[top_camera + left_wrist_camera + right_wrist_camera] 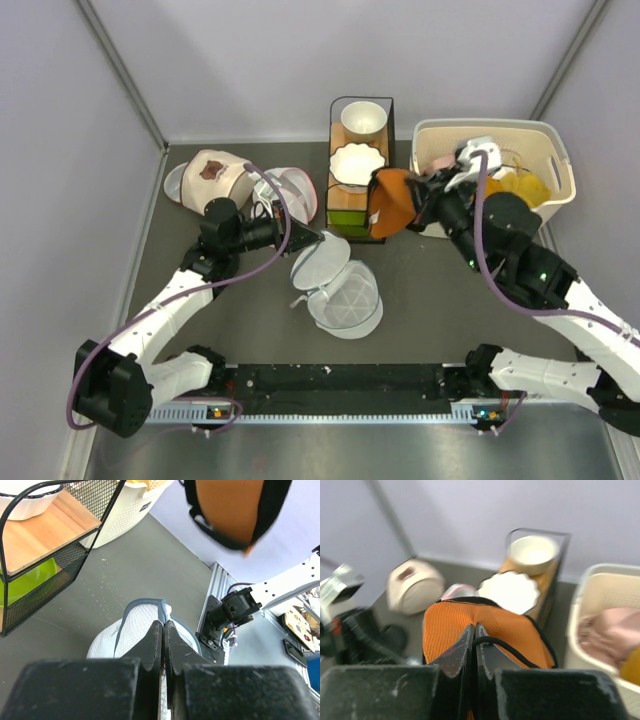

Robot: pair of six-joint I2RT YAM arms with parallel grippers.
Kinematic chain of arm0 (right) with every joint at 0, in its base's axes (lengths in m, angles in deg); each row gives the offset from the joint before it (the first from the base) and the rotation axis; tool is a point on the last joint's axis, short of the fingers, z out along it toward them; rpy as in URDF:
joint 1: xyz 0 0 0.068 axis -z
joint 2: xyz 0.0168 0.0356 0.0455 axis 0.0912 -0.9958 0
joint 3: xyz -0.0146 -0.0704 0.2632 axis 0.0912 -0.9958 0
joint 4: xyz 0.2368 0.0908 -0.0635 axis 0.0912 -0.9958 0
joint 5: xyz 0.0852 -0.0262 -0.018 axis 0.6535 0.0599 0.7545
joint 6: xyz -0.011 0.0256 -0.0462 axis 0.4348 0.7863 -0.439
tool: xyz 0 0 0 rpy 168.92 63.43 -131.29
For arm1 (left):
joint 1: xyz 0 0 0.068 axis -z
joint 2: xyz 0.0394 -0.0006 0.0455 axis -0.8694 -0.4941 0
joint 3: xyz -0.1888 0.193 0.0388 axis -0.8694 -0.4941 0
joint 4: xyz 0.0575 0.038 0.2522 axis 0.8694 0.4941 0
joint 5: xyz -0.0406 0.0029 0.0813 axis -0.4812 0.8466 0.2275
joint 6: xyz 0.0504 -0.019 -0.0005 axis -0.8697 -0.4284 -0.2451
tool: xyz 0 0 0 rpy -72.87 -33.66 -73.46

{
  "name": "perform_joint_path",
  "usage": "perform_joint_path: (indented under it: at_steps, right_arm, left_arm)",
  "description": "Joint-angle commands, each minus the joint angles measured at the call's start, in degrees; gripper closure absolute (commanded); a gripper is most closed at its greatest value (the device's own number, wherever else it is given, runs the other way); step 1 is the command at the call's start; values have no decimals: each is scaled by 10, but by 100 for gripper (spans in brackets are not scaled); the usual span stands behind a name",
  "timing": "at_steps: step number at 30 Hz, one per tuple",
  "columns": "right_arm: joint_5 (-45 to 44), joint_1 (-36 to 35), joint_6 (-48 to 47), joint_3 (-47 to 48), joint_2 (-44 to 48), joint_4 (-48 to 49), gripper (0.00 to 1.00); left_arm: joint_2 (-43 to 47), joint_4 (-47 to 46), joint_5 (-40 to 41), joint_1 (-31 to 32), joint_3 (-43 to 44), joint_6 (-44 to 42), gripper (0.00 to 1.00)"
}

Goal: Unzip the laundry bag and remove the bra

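The laundry bag (pixel 348 300) lies in the middle of the dark grey surface (pixel 430 300), its round lid unzipped and tilted up on the far side. The bra (pixel 390 203) is out of it, hanging in the air just beside the wire rack (pixel 345 205), between the rack and the white basket (pixel 480 125).

Pale walls with metal corner posts close in the surface on 3 sides. The rack stands at the back and carries 2 bowls, a cream one (pixel 363 117) behind a scalloped white one (pixel 357 163). A yellow garment (pixel 520 185) and a pink one (pixel 440 160) lie in the basket. At the far left sit a beige mesh bag (pixel 210 175) and a pink-trimmed mesh bag (pixel 295 190).

The left arm reaches forward and inward, low; the left fingers (pixel 152 645) are pinched tight on the grey trim at the lid's edge. The right arm is raised and bent inward, and the right fingers (pixel 460 650) are clamped on the orange cup, a dark strap looping beside them.
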Motion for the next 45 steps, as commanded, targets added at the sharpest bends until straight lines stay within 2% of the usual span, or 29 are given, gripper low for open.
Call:
perform_joint_path:
  at_steps: [1, 5, 9, 18, 19, 20, 21, 22, 23, 26, 29, 33, 42, 45]
  right_arm:
    - [-35, 90, -70, 62, -13, 6, 100]
    - [10, 235, -93, 88, -46, 7, 100]
    - [43, 339, -101, 93, -87, 11, 100]
    - [126, 501, -75, 78, -206, 47, 100]
    - [140, 521, -70, 87, -221, 33, 69]
    - [150, 528, -58, 105, -238, 8, 46]
    - [159, 530, -57, 147, -270, -45, 32]
    - [162, 530, -56, 161, -277, -60, 10]
    - [170, 529, -49, 168, -280, -66, 6]
    - [183, 530, -28, 150, -260, -66, 1]
    - [199, 529, -8, 130, -235, -66, 1]
    - [281, 530, 5, 98, -214, -64, 1]
    - [272, 529, 27, 14, -130, -84, 1]
    - [304, 530, 34, -6, -100, -103, 1]
  left_arm:
    - [5, -22, -9, -2, -2, -2, 100]
    - [6, -17, -9, -2, -1, -8, 100]
    - [13, -6, -9, -2, -1, -11, 100]
    - [37, 24, 1, -2, 7, -29, 100]
    - [41, 24, 2, -2, 7, -31, 100]
    - [42, 28, 2, -2, 8, -33, 100]
    - [42, 32, 2, -2, 9, -35, 100]
    - [44, 37, 4, -2, 10, -39, 100]
    - [45, 45, 5, -2, 12, -42, 100]
    - [51, 53, 13, -2, 12, -47, 100]
    - [58, 67, 20, -2, 12, -54, 100]
    - [64, 81, 31, -4, 18, -64, 100]
    - [59, 98, 40, -5, 41, -78, 100]
    - [57, 102, 39, -6, 45, -75, 100]
